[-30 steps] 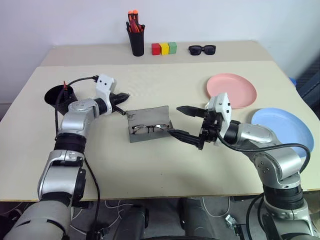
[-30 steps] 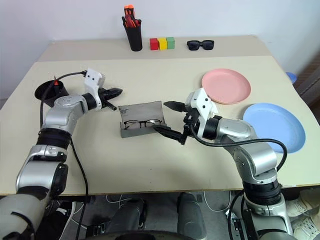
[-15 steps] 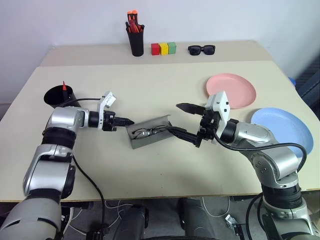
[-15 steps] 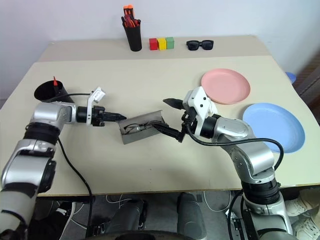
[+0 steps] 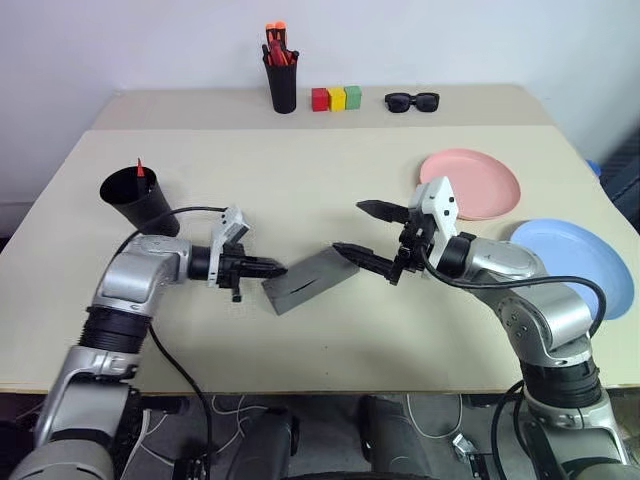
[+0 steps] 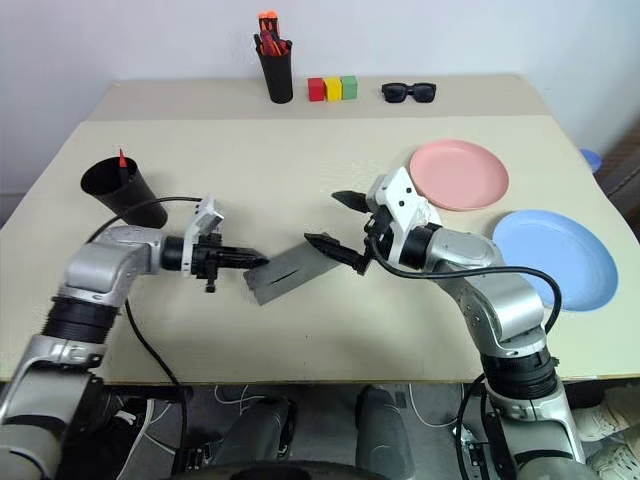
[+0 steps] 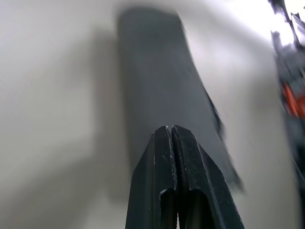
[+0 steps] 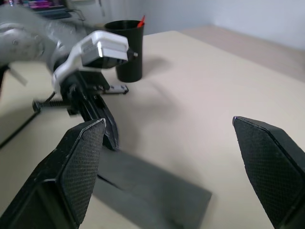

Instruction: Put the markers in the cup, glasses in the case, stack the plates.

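1. Cup (image 5: 139, 199): wide, black, standing at the counter's (image 5: 300, 160) left edge; one red-tipped marker (image 5: 139, 168) stands inside it.
2. Left gripper (image 5: 274, 268): fingers pressed together with nothing between them, tips touching the left end of the case.
3. Case (image 5: 305, 281): grey, oblong, lying askew at the counter's centre, lid down. The glasses are not visible; judged to be shut inside.
4. Right gripper (image 5: 365, 232): spread wide and empty, lower finger hovering well above the case's right end, upper finger above it.
5. Pink plate (image 5: 470, 183): right of centre, bare.
6. Blue plate (image 5: 572, 268): near the right edge, just beside the pink one, not stacked.
7. Far edge, not task items: pen holder (image 5: 282, 82), coloured blocks (image 5: 341, 98), sunglasses (image 5: 411, 101).
8. Step in hand: closing the case, judged nearly finished. Next move calls for both grippers to draw clear, then the right to grip one plate's rim and set it on the other.
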